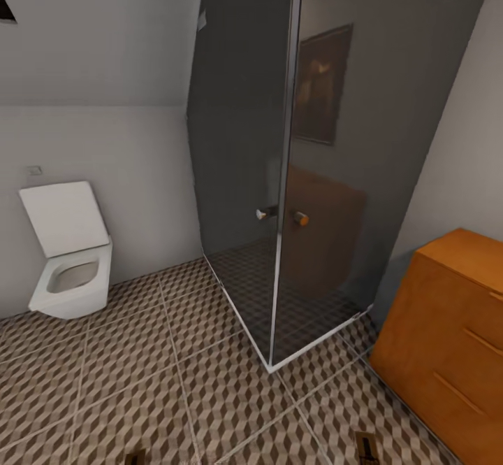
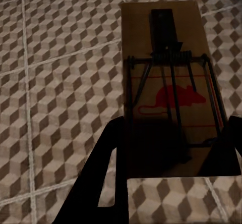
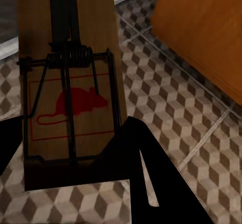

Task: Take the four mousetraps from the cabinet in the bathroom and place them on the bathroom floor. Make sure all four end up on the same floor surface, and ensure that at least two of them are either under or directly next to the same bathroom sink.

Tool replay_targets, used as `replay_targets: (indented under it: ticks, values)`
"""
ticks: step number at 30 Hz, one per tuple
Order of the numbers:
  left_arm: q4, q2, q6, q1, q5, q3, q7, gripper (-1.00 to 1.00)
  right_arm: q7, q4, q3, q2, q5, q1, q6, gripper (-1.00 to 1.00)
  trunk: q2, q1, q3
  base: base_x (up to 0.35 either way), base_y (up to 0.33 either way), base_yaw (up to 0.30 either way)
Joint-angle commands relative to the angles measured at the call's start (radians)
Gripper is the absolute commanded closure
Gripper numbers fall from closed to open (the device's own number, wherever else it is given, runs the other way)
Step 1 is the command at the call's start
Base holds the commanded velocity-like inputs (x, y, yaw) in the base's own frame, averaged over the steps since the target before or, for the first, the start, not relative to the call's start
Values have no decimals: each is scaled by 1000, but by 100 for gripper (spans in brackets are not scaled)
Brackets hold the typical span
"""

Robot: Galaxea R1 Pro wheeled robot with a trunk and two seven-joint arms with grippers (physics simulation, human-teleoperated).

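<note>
At the bathroom's tiled floor (image 1: 140, 381), the left gripper (image 2: 171, 153) held 1 mousetrap (image 2: 169, 88) clamped between its fingers, above the cube-pattern tiles. The right gripper (image 3: 65, 153) held a 2nd trap (image 3: 68, 98) the same way, w/ the cabinet (image 1: 454, 339) close by at right. A glass shower (image 1: 300, 171) stood center, toilet (image 1: 70, 255) at left.
</note>
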Motion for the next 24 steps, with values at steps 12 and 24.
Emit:
replay_targets:
  ticks: [12, 24]
  values:
    - [3, -1, -4, -1, -1, -8, 8, 100, -4, -2, 9, -1, -7, 0, -3, 100, -1, 0, -1, -102, 110, 253]
    - [3, -1, -4, -1, -1, -8, 8, 100, -4, -2, 9, -1, -7, 0, -2, 100, -1, 0, -1, -101, 96, 253]
